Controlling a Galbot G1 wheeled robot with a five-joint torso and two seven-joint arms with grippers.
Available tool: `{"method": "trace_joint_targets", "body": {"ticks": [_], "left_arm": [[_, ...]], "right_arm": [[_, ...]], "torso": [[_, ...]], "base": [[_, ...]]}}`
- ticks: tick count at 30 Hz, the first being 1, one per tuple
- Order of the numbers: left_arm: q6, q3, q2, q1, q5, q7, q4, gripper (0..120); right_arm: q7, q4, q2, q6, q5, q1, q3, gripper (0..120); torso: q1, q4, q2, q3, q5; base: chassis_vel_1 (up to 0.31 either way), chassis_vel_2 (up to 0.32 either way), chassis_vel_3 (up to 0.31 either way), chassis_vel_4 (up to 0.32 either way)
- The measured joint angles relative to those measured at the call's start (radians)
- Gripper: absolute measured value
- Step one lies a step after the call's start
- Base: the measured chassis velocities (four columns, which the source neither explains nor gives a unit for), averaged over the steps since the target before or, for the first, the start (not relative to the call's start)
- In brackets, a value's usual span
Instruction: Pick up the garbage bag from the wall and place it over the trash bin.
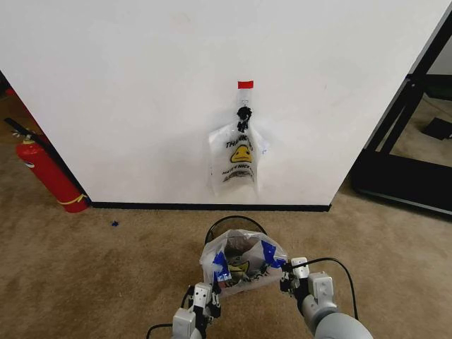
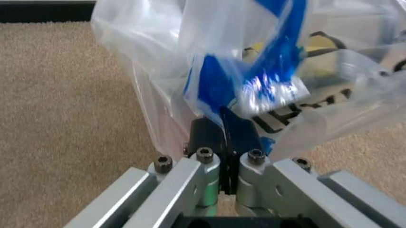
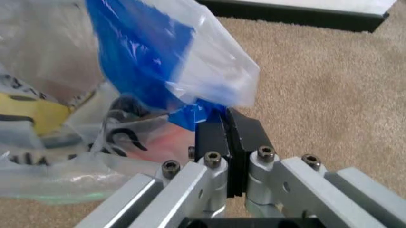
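The garbage bag (image 1: pixel 242 258), translucent white with a yellow smiley and blue patches, is stretched open between my two grippers over the trash bin (image 1: pixel 233 217). Only the bin's black rim shows behind the bag. My left gripper (image 1: pixel 209 289) is shut on the bag's left blue handle. In the left wrist view the left gripper (image 2: pixel 223 127) pinches blue plastic (image 2: pixel 216 85). My right gripper (image 1: pixel 291 274) is shut on the right handle. The right wrist view shows the right gripper (image 3: pixel 227 124) clamping the blue film (image 3: pixel 140 52). The white wall (image 1: pixel 141 106) stands behind the bin.
A similar smiley bag (image 1: pixel 239 159) hangs from a black clip (image 1: pixel 244 113) under a red tape strip (image 1: pixel 245 84) on the wall. A red fire extinguisher (image 1: pixel 46 173) leans at the left. A black frame (image 1: pixel 402 141) stands at the right. Tan carpet (image 1: pixel 106 282) surrounds the bin.
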Motion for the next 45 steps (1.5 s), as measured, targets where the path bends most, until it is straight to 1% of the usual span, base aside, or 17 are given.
{"method": "trace_joint_targets", "body": {"ticks": [4, 8, 14, 28, 45], "left_arm": [[0.000, 0.003, -0.006, -0.013, -0.010, -0.001, 0.012, 0], [-0.001, -0.001, 0.010, 0.000, -0.013, 0.002, 0.012, 0], [0.000, 0.001, 0.014, -0.001, -0.011, 0.005, 0.017, 0], [-0.003, 0.028, 0.011, -0.043, 0.003, 0.008, 0.071, 0], [-0.018, 0.051, -0.006, -0.083, -0.006, 0.004, 0.128, 0]], "right_arm": [[0.002, -0.019, 0.008, -0.003, 0.000, 0.006, -0.002, 0], [0.004, -0.037, 0.012, -0.007, 0.000, 0.014, -0.005, 0], [0.012, -0.055, 0.013, -0.019, 0.009, 0.032, -0.012, 0], [0.018, -0.107, 0.010, -0.026, 0.030, 0.083, -0.025, 0], [0.000, -0.174, 0.035, -0.002, 0.021, 0.143, -0.065, 0]], "torso": [[0.000, 0.0000, 0.000, 0.000, 0.0001], [0.000, 0.0002, 0.000, 0.000, 0.0002], [0.000, 0.0001, 0.000, 0.000, 0.0001], [0.000, 0.0001, 0.000, 0.000, 0.0001], [0.000, 0.0001, 0.000, 0.000, 0.0001]], "base": [[0.000, 0.000, 0.000, 0.000], [0.000, 0.000, 0.000, 0.000], [0.000, 0.000, 0.000, 0.000], [0.000, 0.000, 0.000, 0.000], [0.000, 0.000, 0.000, 0.000]]}}
